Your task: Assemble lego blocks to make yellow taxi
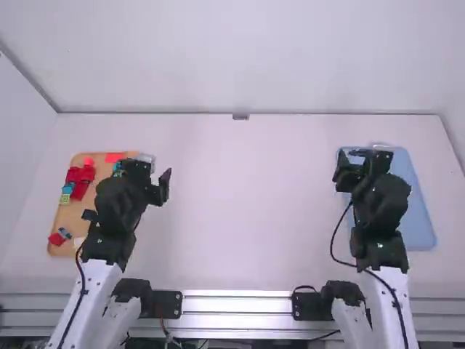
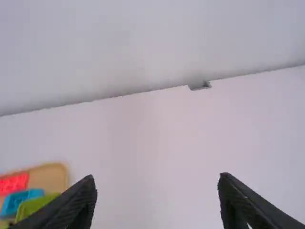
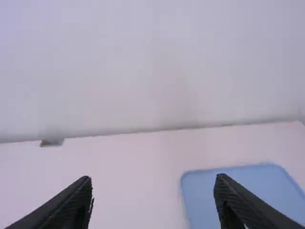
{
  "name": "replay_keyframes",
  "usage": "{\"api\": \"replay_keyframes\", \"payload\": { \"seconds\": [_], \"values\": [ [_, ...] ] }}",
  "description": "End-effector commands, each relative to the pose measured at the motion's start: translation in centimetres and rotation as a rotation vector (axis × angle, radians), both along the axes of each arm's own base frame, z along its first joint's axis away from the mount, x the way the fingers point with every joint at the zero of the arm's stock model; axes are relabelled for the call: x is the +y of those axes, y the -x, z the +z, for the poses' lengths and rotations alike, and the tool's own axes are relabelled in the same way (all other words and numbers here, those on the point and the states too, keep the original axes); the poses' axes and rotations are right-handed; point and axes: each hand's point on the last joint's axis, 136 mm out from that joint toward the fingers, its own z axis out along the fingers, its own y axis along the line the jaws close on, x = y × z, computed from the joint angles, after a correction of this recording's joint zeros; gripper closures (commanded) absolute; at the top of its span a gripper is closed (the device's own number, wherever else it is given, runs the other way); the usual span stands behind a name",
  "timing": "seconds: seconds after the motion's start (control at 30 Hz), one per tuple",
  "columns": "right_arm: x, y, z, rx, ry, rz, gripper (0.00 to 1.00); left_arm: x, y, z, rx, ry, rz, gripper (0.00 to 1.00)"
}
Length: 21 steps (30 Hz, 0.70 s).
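Your left gripper hangs by the right side of the tan tray, its jaws spread wide with nothing between them. Your right gripper is up over the far left part of the blue tray, its jaws also apart and empty. The loose blocks lie in the tan tray: you have red blocks, a green block and a blue block there.
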Motion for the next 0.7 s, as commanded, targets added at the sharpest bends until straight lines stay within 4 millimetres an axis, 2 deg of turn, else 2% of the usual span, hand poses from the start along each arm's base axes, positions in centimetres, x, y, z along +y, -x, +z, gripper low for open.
{"api": "replay_keyframes", "payload": {
  "seconds": [0.0,0.3,0.67],
  "values": [
    [1.1,0.9,-1.3,0.002,-0.004,0.026,0.39,2.0,0.8,-1.0,-0.001,0.028,0.127,0.39],
    [1.1,4.1,-6.4,0.002,-0.004,0.026,0.62,2.4,3.9,-6.2,-0.002,0.021,0.149,0.62],
    [1.1,5.9,-11.8,0.002,-0.004,0.026,0.84,2.4,5.7,-11.4,-0.002,0.021,0.149,0.83]
  ]
}}
